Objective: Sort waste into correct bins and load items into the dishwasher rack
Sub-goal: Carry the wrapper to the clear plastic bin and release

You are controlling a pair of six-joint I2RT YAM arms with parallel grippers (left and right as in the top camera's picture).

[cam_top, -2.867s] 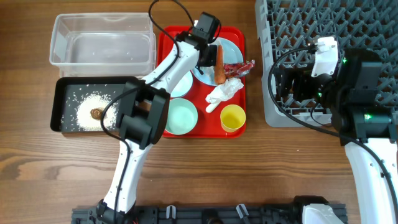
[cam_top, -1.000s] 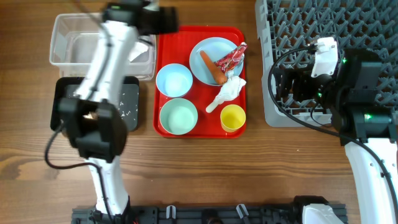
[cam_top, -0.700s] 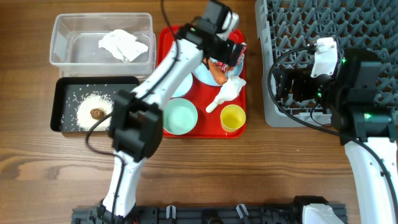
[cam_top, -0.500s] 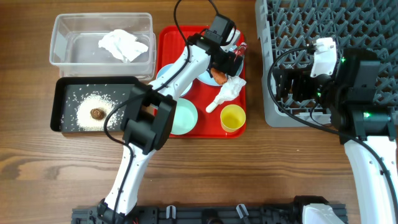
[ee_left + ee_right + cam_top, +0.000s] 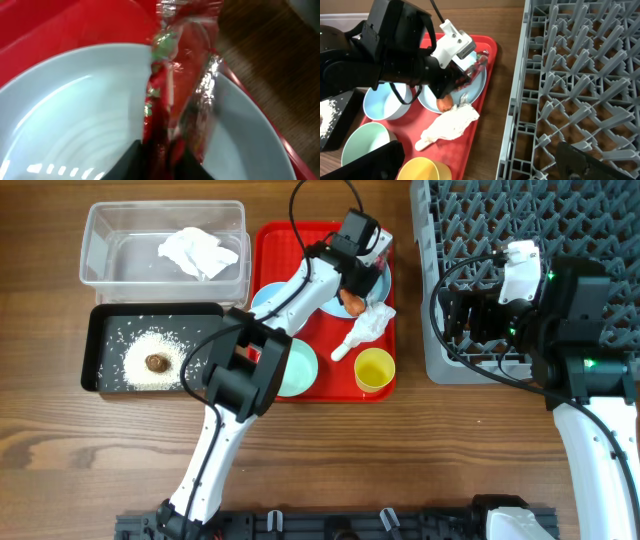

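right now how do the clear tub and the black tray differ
The tub is clear with taller walls; the black tray is opaque and shallow. The tub holds a crumpled napkin; the black tray holds rice and a brown lump. Both are rectangular, of similar size, and lie left of the red tray.

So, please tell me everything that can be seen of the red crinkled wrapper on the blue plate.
The red crinkled foil wrapper is shiny, with silvery see-through patches and a small green spot. It is long, creased and slightly twisted. It lies across the rim of the pale blue round plate, and its far end reaches past that rim towards the edge of the flat red plastic tray. The left claw pinches its near end between two dark fingers. Its underside is hidden.
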